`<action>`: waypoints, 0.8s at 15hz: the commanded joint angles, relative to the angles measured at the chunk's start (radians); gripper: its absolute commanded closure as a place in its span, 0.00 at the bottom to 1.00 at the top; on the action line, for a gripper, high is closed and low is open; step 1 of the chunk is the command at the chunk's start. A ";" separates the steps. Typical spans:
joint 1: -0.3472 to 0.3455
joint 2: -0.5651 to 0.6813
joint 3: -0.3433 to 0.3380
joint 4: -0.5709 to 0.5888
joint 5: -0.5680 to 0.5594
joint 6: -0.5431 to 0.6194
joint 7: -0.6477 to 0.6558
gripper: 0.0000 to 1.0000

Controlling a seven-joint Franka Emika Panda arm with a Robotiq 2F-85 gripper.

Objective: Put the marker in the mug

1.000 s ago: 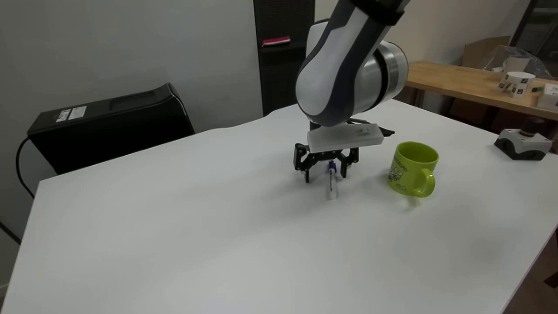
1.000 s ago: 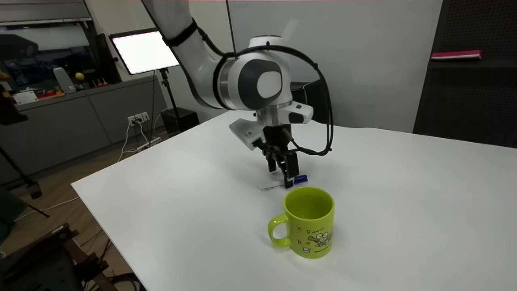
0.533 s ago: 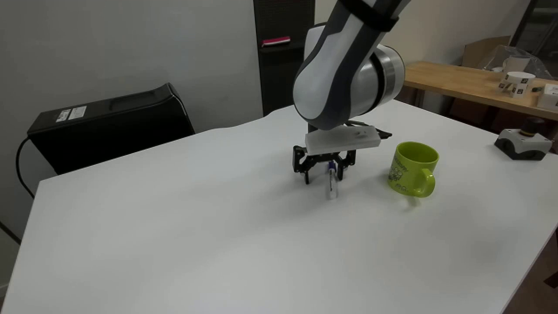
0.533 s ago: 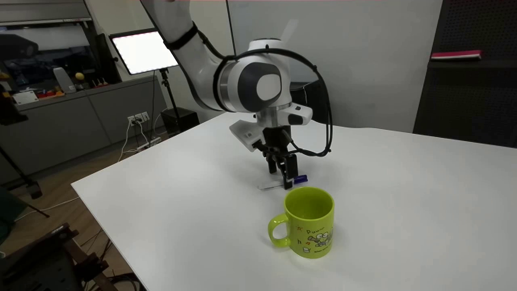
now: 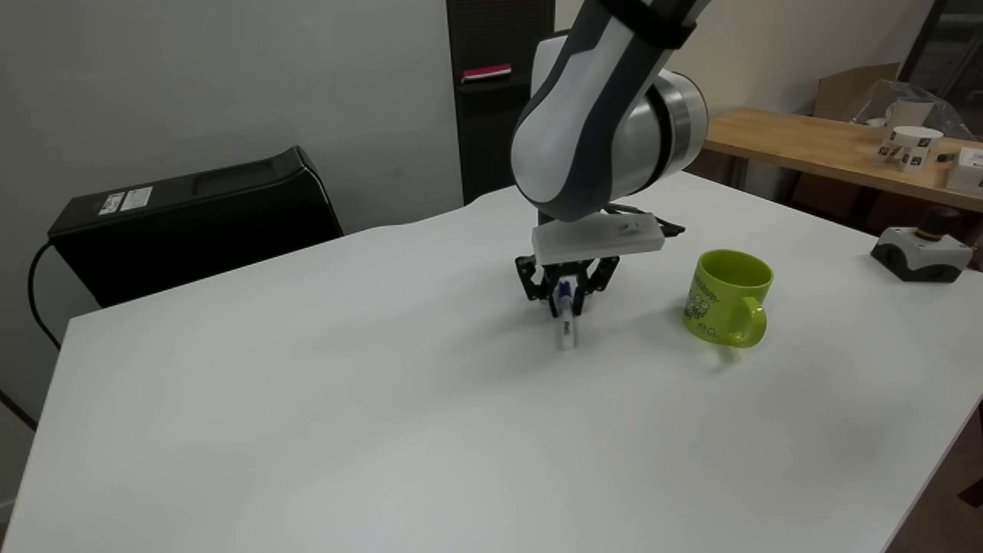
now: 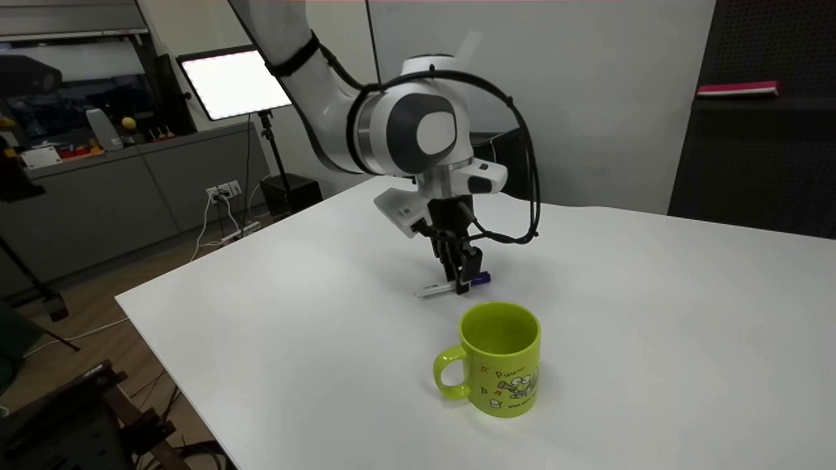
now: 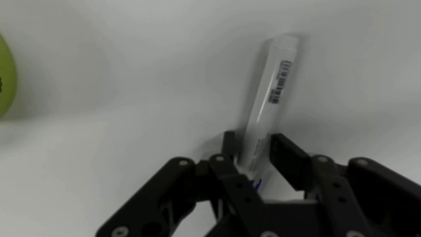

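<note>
The marker point(image 7: 269, 89), white with a blue cap, lies flat at or very near the tabletop, its cap end under my gripper point(image 7: 252, 138). One finger point(image 7: 229, 141) stands along each side of its barrel, and the jaws are drawn in narrow around it. A thin dark strip shows beside one fingertip, so whether both pads press on it is unclear. In an exterior view the marker point(image 5: 567, 330) sticks out between the fingertips. The lime-green mug point(image 6: 506, 385) stands upright on the table, a short way from the gripper; only an edge of the mug point(image 7: 5, 75) shows in the wrist view.
All this stands on a white table point(image 5: 345, 422). A box with a dark push-button point(image 5: 921, 253) sits near its edge, beyond the mug. Behind the table is a black casing point(image 5: 200, 223). A black cable point(image 6: 532, 163) loops out from my arm.
The jaws have gone from wide apart to narrow around the marker. Gripper and marker have both shifted slightly away from the mug. The mug has stayed put.
</note>
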 commanded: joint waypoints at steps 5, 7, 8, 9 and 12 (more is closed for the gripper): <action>0.043 0.014 -0.058 0.051 -0.016 -0.049 0.062 0.95; 0.053 0.003 -0.081 0.059 -0.025 -0.068 0.074 0.95; 0.057 -0.003 -0.091 0.064 -0.029 -0.077 0.078 0.95; 0.060 -0.008 -0.100 0.070 -0.032 -0.088 0.081 0.95; 0.063 -0.031 -0.121 0.083 -0.044 -0.121 0.093 0.95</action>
